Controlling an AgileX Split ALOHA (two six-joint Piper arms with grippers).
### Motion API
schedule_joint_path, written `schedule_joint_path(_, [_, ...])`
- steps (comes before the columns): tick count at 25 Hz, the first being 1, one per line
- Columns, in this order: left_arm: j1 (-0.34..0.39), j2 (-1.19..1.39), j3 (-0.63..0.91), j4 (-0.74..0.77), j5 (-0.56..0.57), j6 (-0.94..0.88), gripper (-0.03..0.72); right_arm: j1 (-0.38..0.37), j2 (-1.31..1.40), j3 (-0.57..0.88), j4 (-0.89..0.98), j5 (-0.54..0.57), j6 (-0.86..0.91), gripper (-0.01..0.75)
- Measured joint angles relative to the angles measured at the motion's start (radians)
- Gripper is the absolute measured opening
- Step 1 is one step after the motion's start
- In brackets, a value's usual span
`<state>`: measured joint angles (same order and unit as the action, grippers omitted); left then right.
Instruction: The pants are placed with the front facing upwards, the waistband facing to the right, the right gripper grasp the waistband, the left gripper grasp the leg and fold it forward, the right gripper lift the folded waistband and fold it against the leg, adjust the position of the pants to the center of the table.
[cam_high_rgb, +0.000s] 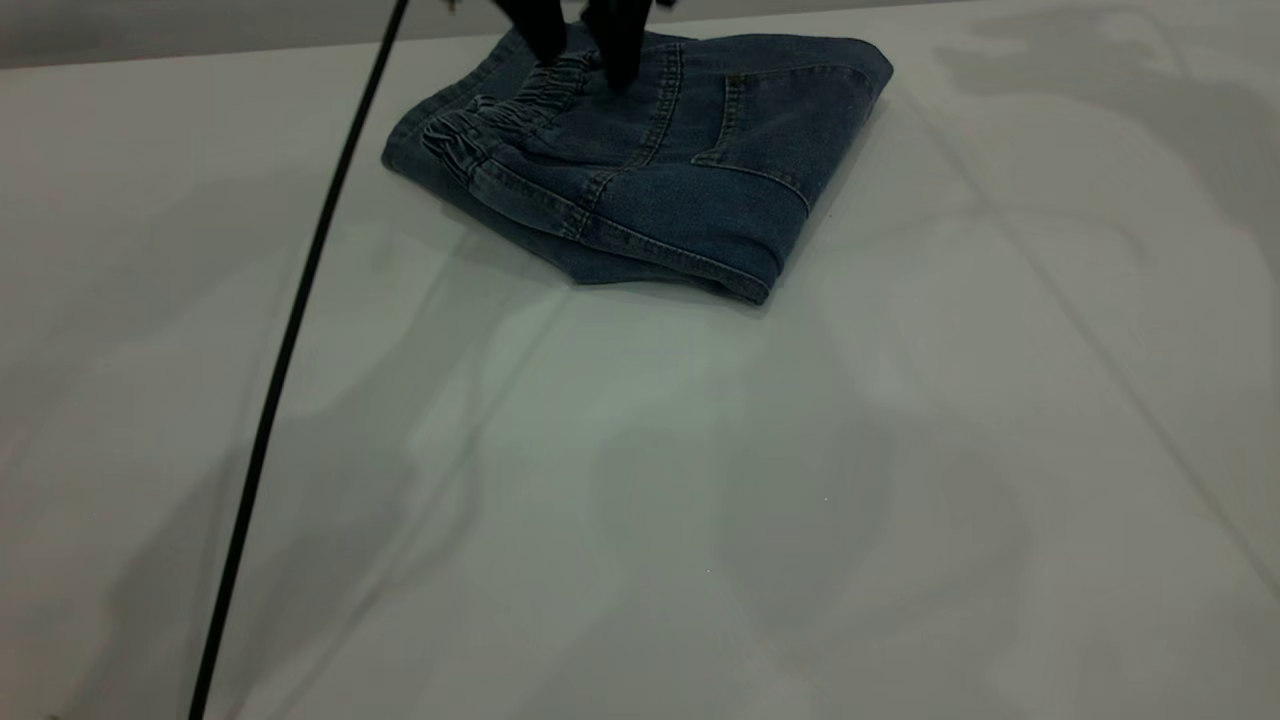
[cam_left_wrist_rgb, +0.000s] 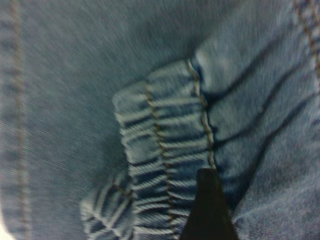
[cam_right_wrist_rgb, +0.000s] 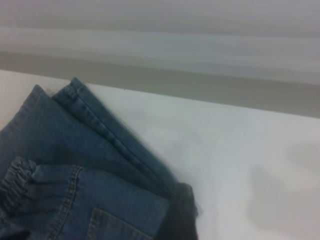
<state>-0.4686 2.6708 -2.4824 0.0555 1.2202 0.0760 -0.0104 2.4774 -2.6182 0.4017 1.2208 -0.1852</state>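
The blue denim pants (cam_high_rgb: 690, 170) lie folded into a compact stack at the far middle of the white table (cam_high_rgb: 640, 480), back pocket up. The ruched waistband (cam_high_rgb: 500, 115) runs along the stack's upper left. My left gripper (cam_high_rgb: 583, 50) comes down from above and stands open, its two black fingers apart with their tips still above the pants. In the left wrist view one finger (cam_left_wrist_rgb: 207, 210) hovers over the gathered waistband (cam_left_wrist_rgb: 165, 150). Only a dark part of my right gripper (cam_right_wrist_rgb: 182, 215) shows, at the edge of the pants (cam_right_wrist_rgb: 75, 150), over bare table (cam_right_wrist_rgb: 240, 165).
A thin black cable (cam_high_rgb: 290, 330) hangs slantwise across the left of the exterior view, in front of the table. A grey wall (cam_right_wrist_rgb: 200, 45) stands behind the table's far edge. Bare tabletop stretches in front of the pants and to their right.
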Motion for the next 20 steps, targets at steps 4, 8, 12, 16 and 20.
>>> schedule_joint_path(4, [0.0, 0.009, 0.034, 0.002, 0.0, 0.02, 0.469, 0.0, 0.0, 0.0, 0.0, 0.0, -0.001, 0.587])
schedule_joint_path(8, [0.0, 0.009, 0.069, 0.004, -0.005, 0.018, 0.469, 0.0, 0.0, 0.0, 0.0, 0.0, -0.003, 0.587])
schedule_joint_path(12, [-0.001, 0.009, 0.109, -0.003, -0.007, -0.009, 0.469, 0.0, 0.0, 0.0, -0.001, 0.0, -0.003, 0.587])
schedule_joint_path(16, [-0.008, 0.008, 0.117, -0.056, 0.0, -0.01, 0.469, 0.0, 0.0, 0.0, -0.001, 0.0, -0.003, 0.587])
schedule_joint_path(20, [-0.019, -0.002, 0.118, -0.125, 0.006, -0.01, 0.469, 0.0, 0.0, 0.0, -0.001, 0.0, -0.003, 0.587])
